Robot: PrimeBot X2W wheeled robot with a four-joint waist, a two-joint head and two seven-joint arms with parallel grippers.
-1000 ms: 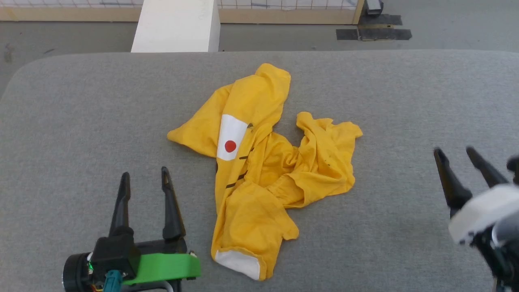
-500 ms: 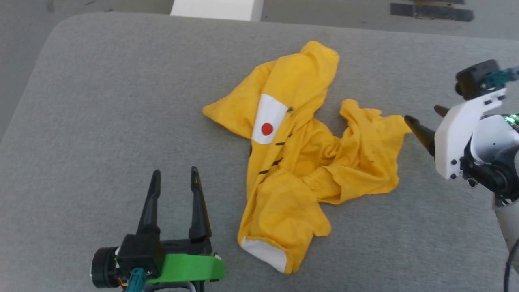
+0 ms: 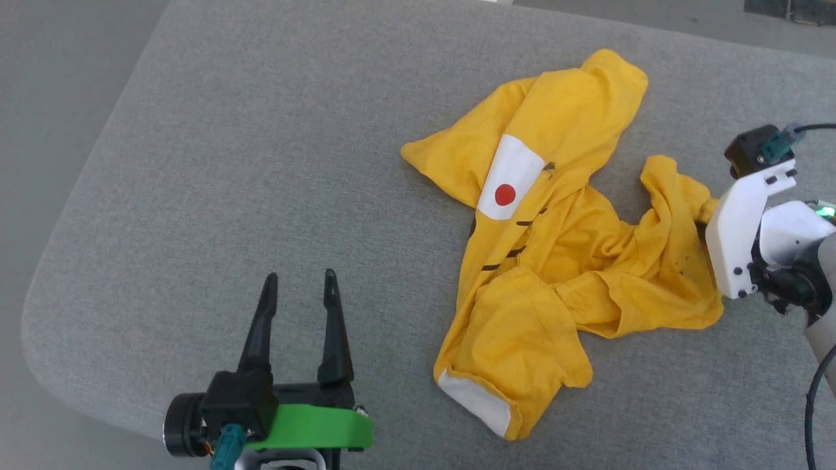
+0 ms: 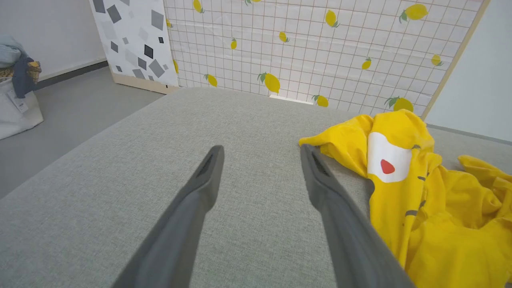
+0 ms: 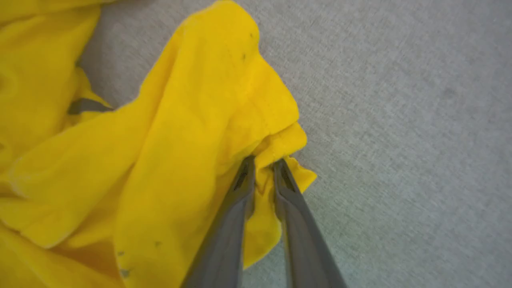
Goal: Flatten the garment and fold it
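On a grey fabric-covered padded surface (image 3: 261, 163) with rounded corners lies the garment (image 3: 562, 261), a bright yellow short-sleeved T-shirt, crumpled and bunched rather than spread out. It sits on the right half of the surface, reaching from the far side towards the near edge. A white rectangular patch with a red dot (image 3: 509, 177) shows on its far-left part, with short black stripes (image 3: 516, 251) just nearer than it. A white-edged opening (image 3: 477, 405) marks the garment's nearest end. The left gripper (image 3: 300, 275), with two long dark fingers on a black body and a bright green plastic bracket, hovers over bare surface to the near left. Its jaws stand wide apart with nothing between them, and it is apart from the cloth. The right gripper (image 5: 264, 161) is at the garment's right edge, and its white housing covers its fingers in the head view. In the right wrist view its two fingers are drawn close together with a fold of the yellow hem pinched between them. Beyond the far side of the surface stand a white grid-patterned panel printed with yellow lemons (image 4: 320, 48) and a white panel with grey geometric shapes (image 4: 132, 40). On the grey floor (image 4: 80, 104) at the far left is a white fabric bin holding clothes (image 4: 16, 108).
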